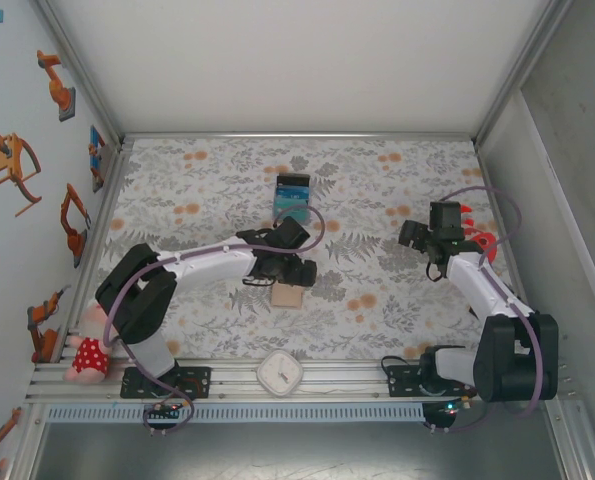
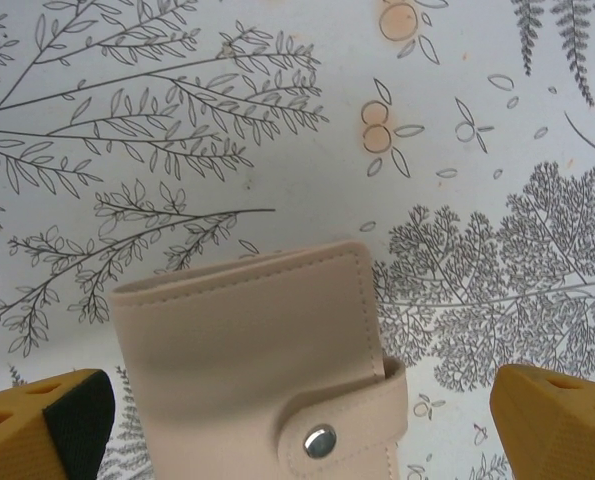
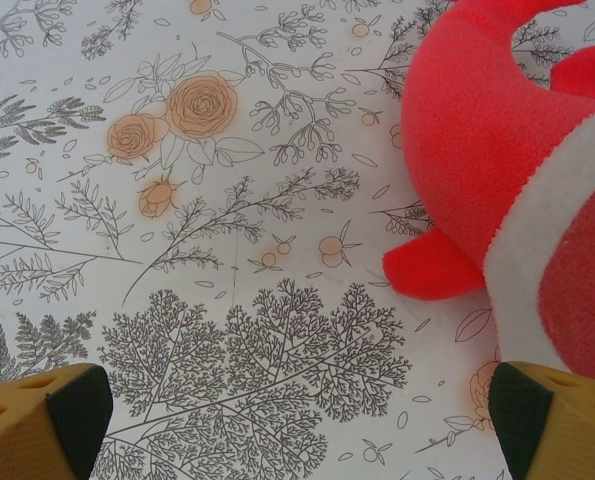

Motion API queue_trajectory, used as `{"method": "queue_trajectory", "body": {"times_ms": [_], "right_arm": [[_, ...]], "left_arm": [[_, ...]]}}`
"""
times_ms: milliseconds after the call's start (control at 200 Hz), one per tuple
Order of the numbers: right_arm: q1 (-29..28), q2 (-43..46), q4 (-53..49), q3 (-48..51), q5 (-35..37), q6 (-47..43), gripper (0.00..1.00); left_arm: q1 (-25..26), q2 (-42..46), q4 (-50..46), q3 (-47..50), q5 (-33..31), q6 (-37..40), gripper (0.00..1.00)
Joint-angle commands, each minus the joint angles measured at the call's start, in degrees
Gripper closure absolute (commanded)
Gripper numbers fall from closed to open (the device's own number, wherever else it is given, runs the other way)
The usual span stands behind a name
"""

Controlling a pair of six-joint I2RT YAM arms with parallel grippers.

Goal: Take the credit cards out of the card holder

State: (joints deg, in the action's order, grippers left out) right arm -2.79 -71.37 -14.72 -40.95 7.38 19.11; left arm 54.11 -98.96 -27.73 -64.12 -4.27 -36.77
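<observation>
The card holder [image 2: 247, 350] is a tan wallet lying flat on the patterned cloth, closed, its strap fastened by a metal snap [image 2: 319, 441]. In the top view the card holder [image 1: 287, 295] lies at mid-table, just in front of my left gripper [image 1: 277, 268]. My left gripper [image 2: 297, 435] hovers above it, open, with one orange finger [image 2: 47, 430] to either side of the wallet and nothing held. The credit cards are hidden. My right gripper [image 1: 439, 238] hangs open over bare cloth at the right, fingers [image 3: 47, 425] wide apart.
A teal-and-black block [image 1: 292, 195] stands behind the left gripper. A white round clock [image 1: 279, 373] lies near the front rail. A red plush toy [image 3: 497, 150] lies beside the right gripper, and another plush toy [image 1: 87, 357] sits at the front left.
</observation>
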Motion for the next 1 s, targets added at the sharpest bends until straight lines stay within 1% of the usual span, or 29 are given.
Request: {"method": "queue_trajectory", "body": {"times_ms": [0, 185, 386, 571, 791, 881, 992], "right_arm": [[-0.4, 0.0, -1.2, -2.0, -0.2, 0.5, 0.03], [-0.4, -0.5, -0.3, -1.9, -0.9, 0.9, 0.03], [-0.4, -1.4, 0.0, -1.8, -1.0, 1.2, 0.03], [-0.4, -1.5, 0.1, -1.8, -0.6, 1.0, 0.03], [-0.4, -1.4, -0.1, -2.0, -0.8, 0.8, 0.02], [-0.4, -1.2, -0.1, -1.9, -0.9, 0.8, 0.02], [-0.4, -1.1, 0.2, -1.6, -1.1, 1.0, 0.02]], "left_arm": [[1.8, -0.6, -7.1, -2.2, -1.9, 1.6, 0.03], [3.4, -1.5, -7.7, -1.4, 0.5, 0.5, 0.03], [3.7, -3.3, -7.1, -0.8, 0.6, -0.3, 0.03], [3.7, -4.2, -7.1, -0.4, -1.9, -0.3, 0.03], [3.6, -4.3, -9.7, -0.5, -5.5, -0.4, 0.03], [3.6, -4.9, -10.1, -0.9, -5.6, -0.1, 0.03], [3.8, -6.3, -9.6, -1.8, -4.2, 0.4, 0.03]]}}
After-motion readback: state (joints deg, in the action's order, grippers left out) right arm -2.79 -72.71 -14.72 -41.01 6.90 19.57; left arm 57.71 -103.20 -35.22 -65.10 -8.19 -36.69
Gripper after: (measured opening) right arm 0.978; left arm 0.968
